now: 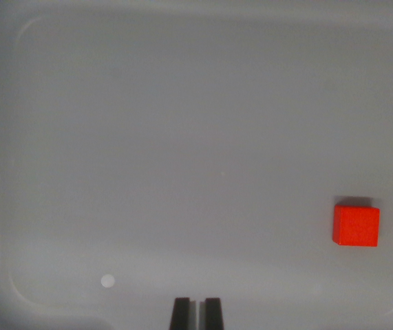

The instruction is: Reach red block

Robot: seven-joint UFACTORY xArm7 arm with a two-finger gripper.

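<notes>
Sitting flat, red block [356, 225] squarish, edges w/ frame | pincer [197, 313] nearly together, empty

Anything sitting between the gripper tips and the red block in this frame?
No. In the wrist view the stretch from the gripper up and to the view's right to the red block is bare grey tray floor; the small white dot lies off to the view's left.

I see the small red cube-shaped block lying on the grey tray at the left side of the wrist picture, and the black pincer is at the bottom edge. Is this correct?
Not quite. In the wrist view the small red cube-shaped block lies at the right side, not the left. The rest holds: it rests on the grey tray, and the black pincer is at the bottom edge.
</notes>
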